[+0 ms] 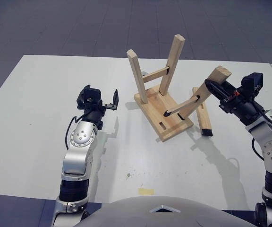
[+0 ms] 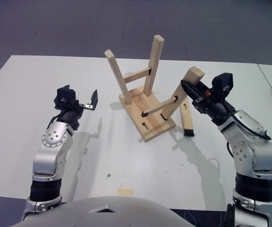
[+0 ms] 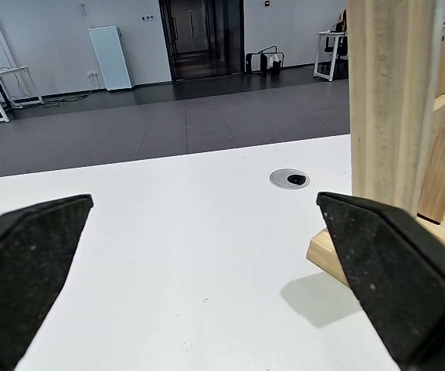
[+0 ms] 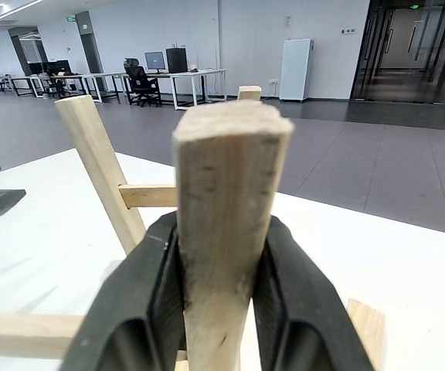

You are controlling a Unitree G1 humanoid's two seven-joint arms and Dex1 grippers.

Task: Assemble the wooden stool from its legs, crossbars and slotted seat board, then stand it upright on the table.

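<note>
My left fingers (image 3: 29,263) hang apart over the bare counter (image 1: 32,118), holding nothing, just left of the seat board (image 1: 152,111). The board lies flat near the counter's middle. Two legs rise from its far end, the left leg (image 1: 137,75) and the right leg (image 1: 171,61), joined by a crossbar (image 1: 156,74). From my left wrist their tops are cut off, and the far leg is beside the near one, at the picture's right edge.

Right of them a third leg (image 1: 199,94) leans steeply, its foot down at the board's right edge. I cannot tell whether that foot sits in a slot. A second crossbar (image 1: 181,106) runs from it toward the board, dark at its tip. My right fingers (image 4: 141,309) are clamped on this leg near its top end.

A fourth leg (image 1: 203,120) lies on the counter just right of the board, its upper part hidden behind the leaning one.
</note>
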